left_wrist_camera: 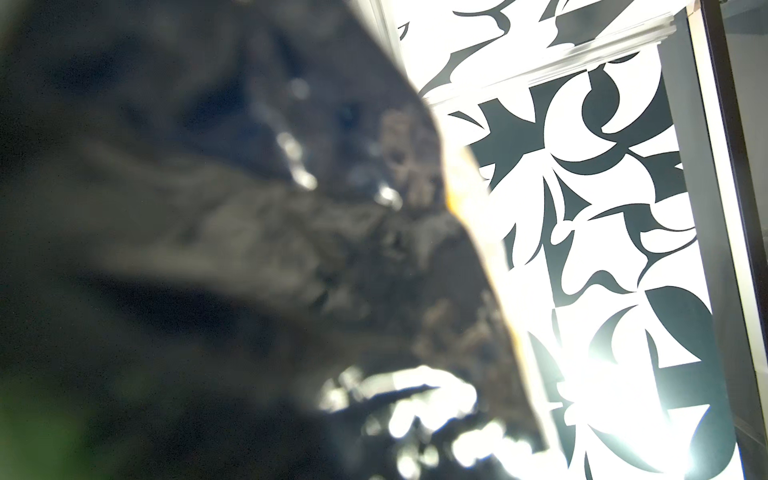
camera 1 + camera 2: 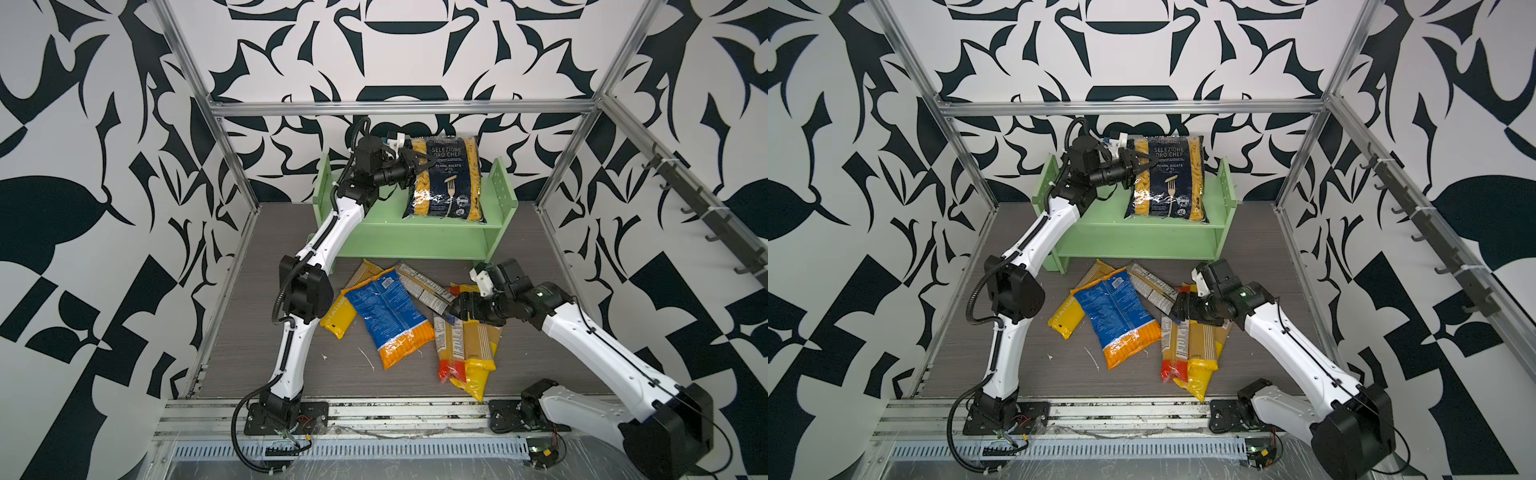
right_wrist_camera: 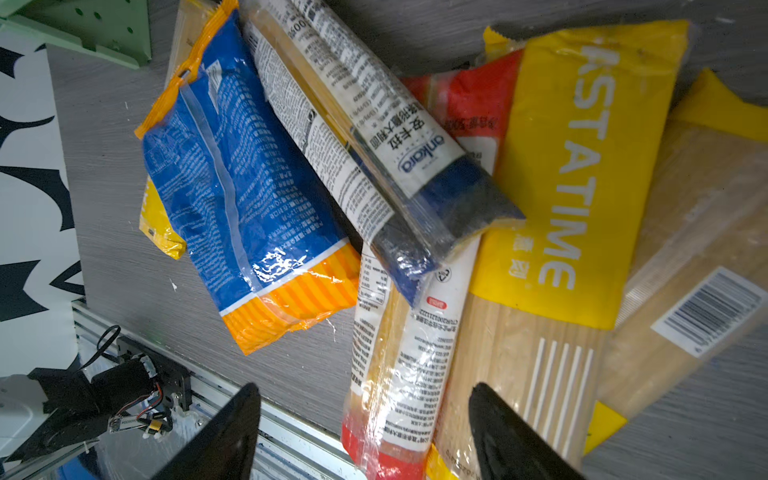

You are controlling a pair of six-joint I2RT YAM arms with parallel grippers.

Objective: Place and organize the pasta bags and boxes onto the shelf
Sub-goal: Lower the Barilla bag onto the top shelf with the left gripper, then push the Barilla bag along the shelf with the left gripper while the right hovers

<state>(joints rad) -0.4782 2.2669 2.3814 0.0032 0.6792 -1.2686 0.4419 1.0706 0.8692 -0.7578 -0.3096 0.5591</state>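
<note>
Black penne bag (image 2: 446, 183), glossy, gold lettering, fork picture, yellow penne visible down both sides, stands on the top tier of the shelf (image 2: 386, 235), left gripper (image 2: 417, 164) clamped on its upper side edge; right gripper (image 3: 363, 390) spread wide above spaghetti packs (image 3: 415, 174) heaped before the shelf.

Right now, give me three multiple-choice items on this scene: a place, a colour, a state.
1. Where is the black penne bag? A. on the table B. lower tier C. top tier
2. What colour is the shelf? A. pale green B. red C. white
3. The right gripper is: A. shut on a yellow pack B. open, gripping nothing C. shut on the blue bag
Answers: C, it stands on the top board; A, its panels are pale green; B, its jaws stand spread wide.
</note>
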